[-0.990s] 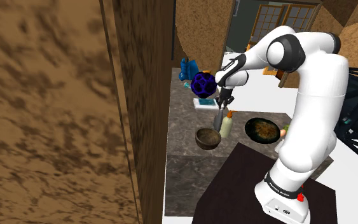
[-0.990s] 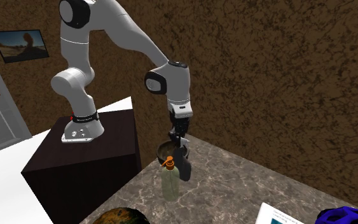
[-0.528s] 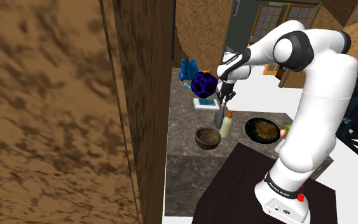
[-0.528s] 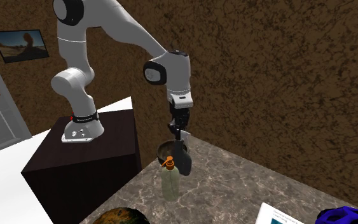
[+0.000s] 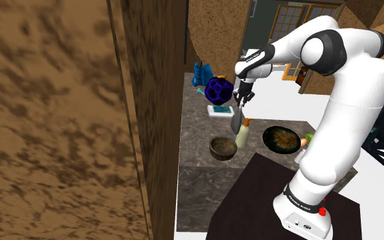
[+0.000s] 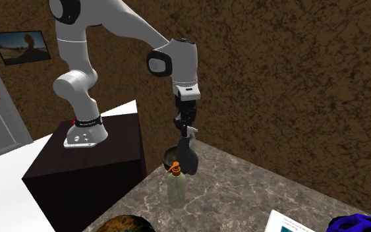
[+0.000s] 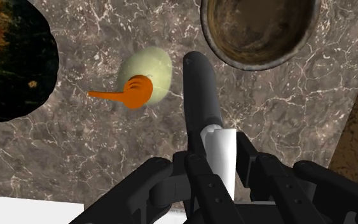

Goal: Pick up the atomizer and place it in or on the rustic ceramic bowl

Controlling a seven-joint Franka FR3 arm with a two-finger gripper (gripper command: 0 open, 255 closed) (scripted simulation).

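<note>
Wrist view: the atomizer (image 7: 201, 95) is clasped at its white neck by the jaws, held clear of the bench (image 7: 75, 159) so the bowl (image 7: 260, 38) rim can be cleared.

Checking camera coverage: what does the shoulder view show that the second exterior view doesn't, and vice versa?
The shoulder view adds a blue object at the far end of the marbled counter and brown-framed paned doors behind. The second exterior view adds a framed landscape picture on the brown wall. Both show the tool holding the dark grey atomizer near the round brown bowl and the pale green bottle with orange nozzle.
</note>
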